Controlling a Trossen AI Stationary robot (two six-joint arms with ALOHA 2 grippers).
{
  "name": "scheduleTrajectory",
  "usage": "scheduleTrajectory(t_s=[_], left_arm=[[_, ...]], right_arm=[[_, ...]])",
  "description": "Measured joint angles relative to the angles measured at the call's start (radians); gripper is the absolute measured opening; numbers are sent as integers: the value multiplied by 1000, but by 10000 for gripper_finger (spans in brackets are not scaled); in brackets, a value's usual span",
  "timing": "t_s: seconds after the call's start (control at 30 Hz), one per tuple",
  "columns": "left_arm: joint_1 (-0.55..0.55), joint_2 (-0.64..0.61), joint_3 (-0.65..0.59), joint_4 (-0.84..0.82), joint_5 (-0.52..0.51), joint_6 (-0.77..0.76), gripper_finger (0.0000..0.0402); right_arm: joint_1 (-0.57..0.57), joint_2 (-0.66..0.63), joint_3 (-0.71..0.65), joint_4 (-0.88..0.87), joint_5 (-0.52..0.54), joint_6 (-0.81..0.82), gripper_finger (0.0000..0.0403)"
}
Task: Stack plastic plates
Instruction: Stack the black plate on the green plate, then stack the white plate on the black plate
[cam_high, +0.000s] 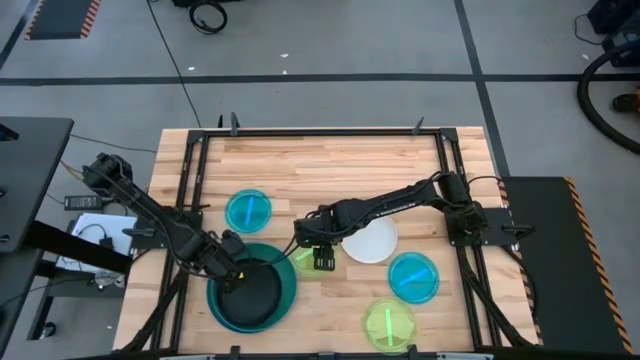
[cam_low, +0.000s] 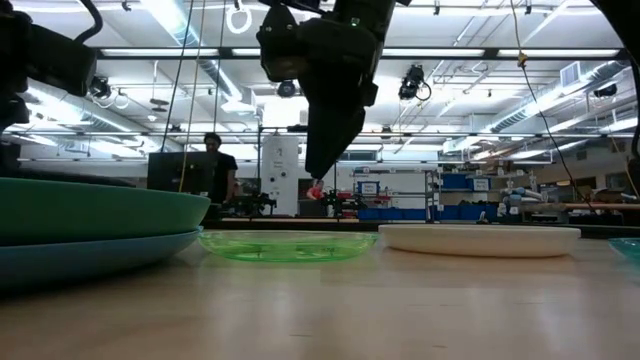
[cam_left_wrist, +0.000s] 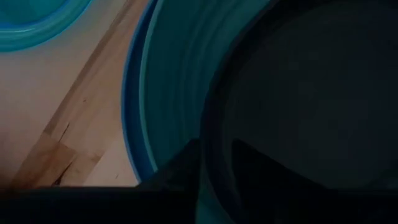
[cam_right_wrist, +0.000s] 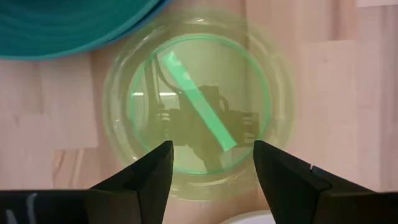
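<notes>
Left end effector (cam_high: 236, 276) at black plate's (cam_high: 252, 298) rim atop teal plate (cam_high: 286, 282), grip state indeterminate, right end effector (cam_right_wrist: 211, 163) released above lime-green plate (cam_right_wrist: 199, 109), counter (cam_high: 330, 165)

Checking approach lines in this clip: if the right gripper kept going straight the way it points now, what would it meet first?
Most likely the lime-green plate: the right gripper hangs open, pointing down at it, fingers either side of its middle. Height above it is unclear.

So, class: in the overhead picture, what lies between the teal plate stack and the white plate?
A lime-green plate lies between the teal plate and the white plate, with the open right gripper above it; the high view shows this.
</notes>
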Motion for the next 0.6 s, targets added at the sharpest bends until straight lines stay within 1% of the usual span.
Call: scheduleTrajectory(t_s=[0.1,0.2,0.27,0.4,0.53,0.6], left_arm=[[1,-9,2,-33,0,-6,136],[0,-20,35,-107,-21,-27,153],[-4,-22,59,-132,-66,-19,157],[-13,-22,79,-100,-182,75,160],[-8,-22,79,-100,-262,148,160],[-4,-22,79,-100,-271,163,160]], right_arm=[[5,0,-1,0,27,2,228],[9,0,-1,-8,71,-6,226],[9,0,-1,-36,93,-21,224],[1,0,-18,-82,153,-42,218],[-29,-20,-96,-83,154,-40,207],[-44,-44,-146,-72,157,-28,201]])
